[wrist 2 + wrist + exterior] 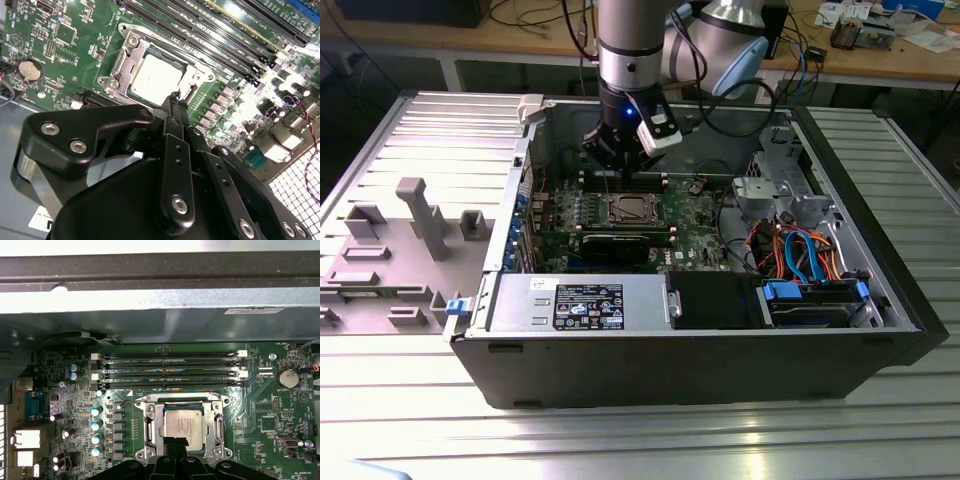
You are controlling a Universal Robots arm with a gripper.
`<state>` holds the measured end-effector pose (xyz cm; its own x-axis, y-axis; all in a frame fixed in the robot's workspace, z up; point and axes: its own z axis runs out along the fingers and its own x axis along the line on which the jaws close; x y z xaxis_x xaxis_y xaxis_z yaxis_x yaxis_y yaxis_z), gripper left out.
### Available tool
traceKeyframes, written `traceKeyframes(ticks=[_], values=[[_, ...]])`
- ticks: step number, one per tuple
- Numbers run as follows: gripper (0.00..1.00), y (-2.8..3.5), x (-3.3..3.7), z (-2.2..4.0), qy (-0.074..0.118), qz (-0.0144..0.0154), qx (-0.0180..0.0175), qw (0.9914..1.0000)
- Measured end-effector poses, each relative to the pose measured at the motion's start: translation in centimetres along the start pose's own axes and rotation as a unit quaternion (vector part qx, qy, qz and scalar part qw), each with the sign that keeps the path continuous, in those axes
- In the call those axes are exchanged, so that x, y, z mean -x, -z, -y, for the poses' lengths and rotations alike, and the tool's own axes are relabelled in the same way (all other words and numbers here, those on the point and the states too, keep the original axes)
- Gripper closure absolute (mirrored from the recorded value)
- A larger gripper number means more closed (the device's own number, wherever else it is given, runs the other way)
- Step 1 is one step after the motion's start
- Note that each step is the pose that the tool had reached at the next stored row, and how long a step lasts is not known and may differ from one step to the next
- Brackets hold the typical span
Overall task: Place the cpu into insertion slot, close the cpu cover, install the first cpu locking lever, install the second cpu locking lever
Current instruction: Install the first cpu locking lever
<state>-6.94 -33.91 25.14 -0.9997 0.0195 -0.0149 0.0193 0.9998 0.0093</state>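
- One open computer case (880,300) sits on the ribbed bench (380,140); at the exterior view's left lies a grey fixture block (420,215), and my arm hangs over the motherboard (695,215) in the middle.
- The cpu (182,424) already lies in the insertion slot (156,426), silver top up, and the cpu cover (122,62) appears folded down around it as a frame.
- Judging by that, the work in hand is at the levers: I should press straight down on the thin bar, staying clear of the memory slots (170,371) just beside the socket.
- My claw (172,102) is pressed together, holding nothing, its tips poised just over the socket's edge; whether they touch metal I cannot tell.
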Motion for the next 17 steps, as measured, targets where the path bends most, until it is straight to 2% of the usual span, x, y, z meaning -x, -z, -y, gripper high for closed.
traceKeyframes(ticks=[17], values=[[0.89,0.02,-1.32,0.02,0.000,0.0000,0.0000,1.00000]])
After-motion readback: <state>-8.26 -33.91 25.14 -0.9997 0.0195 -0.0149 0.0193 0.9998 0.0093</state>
